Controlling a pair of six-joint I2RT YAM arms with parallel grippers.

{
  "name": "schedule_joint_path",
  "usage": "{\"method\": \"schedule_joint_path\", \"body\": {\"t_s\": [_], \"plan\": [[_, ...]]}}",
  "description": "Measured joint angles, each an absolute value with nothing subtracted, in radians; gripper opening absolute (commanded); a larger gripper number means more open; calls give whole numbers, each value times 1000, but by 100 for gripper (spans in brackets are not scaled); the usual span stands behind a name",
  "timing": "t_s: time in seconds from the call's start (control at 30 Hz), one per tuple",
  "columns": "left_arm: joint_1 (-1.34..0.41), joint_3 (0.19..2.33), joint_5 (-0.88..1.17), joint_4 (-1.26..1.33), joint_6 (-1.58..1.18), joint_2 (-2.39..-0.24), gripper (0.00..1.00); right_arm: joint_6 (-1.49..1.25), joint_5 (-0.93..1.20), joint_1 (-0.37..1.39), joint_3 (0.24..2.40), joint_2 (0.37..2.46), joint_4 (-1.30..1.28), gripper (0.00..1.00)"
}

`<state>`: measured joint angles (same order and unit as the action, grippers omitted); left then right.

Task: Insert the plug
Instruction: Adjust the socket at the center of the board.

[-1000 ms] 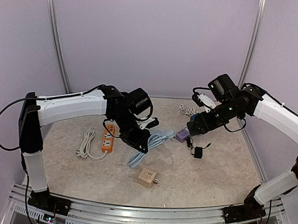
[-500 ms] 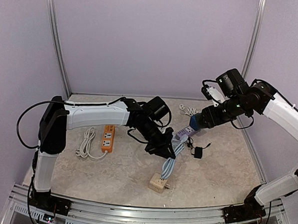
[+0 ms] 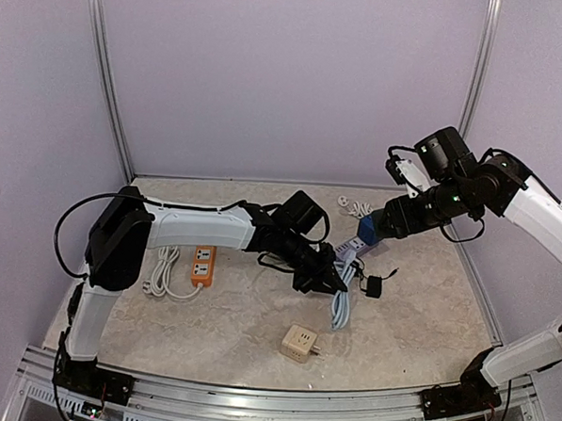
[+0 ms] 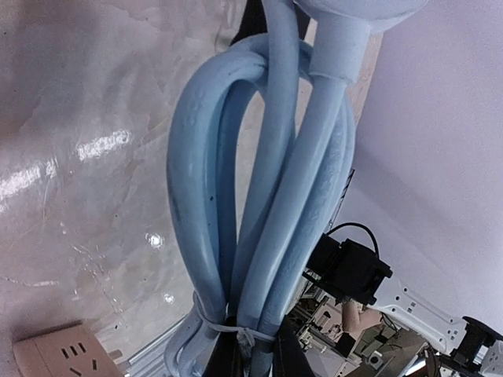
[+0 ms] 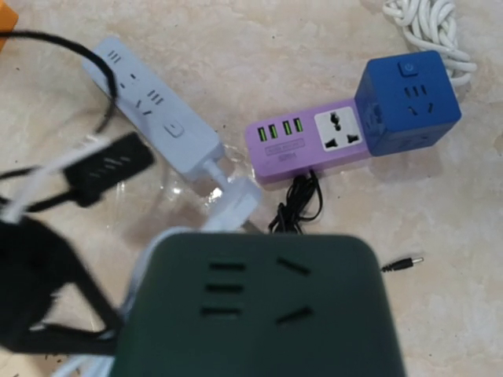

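Looked like a robotics lab cell: enclosed by plain lilac panels (image 3: 297, 79) at twelve o'clock, framed by aluminium posts (image 3: 107, 79), floored with a marbled tabletop (image 3: 209, 329).

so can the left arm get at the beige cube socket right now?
Probably reachable: the beige cube socket sits unobstructed near the left gripper, but that gripper is shut on the blue cable.

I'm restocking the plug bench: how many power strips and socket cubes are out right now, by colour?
Orange strip: 1
Pale blue strip: 1
Purple strip: 1
Blue cube: 1
Beige cube: 1
Dark green cube: 1
Total: 6
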<state>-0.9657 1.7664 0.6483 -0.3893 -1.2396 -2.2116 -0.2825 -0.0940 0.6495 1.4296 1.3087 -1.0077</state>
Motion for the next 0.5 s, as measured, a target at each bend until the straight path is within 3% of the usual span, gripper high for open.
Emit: {"method": "schedule_joint_path", "body": {"t_s": [0.1, 0.17, 0.23, 0.3, 0.33, 0.37, 0.4, 0.5], "plan": [[-967, 1767, 644, -339, -1285, -2275, 0, -283, -93, 649, 1430, 1309, -1007, 0], [-969, 1768, 647, -307, -1311, -2322, 8, -283, -91, 649, 1430, 1309, -1008, 0], [-971, 1767, 653, -266, -1333, -2361, 24, -283, -91, 649, 1430, 1309, -1008, 0], [-974, 1767, 657, -228, -1345, -2376, 47, -283, -91, 649, 1430, 1309, -1009, 0], [-974, 1767, 657, -215, -1342, -2376, 65, -283, -91, 649, 1430, 1309, -1010, 0], [-974, 1767, 658, -195, -1346, -2374, 94, -283, -91, 649, 1430, 1309, -1011, 0], [-974, 1767, 657, -179, -1343, -2370, 98, -283, -91, 649, 1430, 1309, -1012, 0], [-973, 1766, 653, -144, -1327, -2348, 99, -283, -91, 649, 1430, 1309, -1014, 0]]}}
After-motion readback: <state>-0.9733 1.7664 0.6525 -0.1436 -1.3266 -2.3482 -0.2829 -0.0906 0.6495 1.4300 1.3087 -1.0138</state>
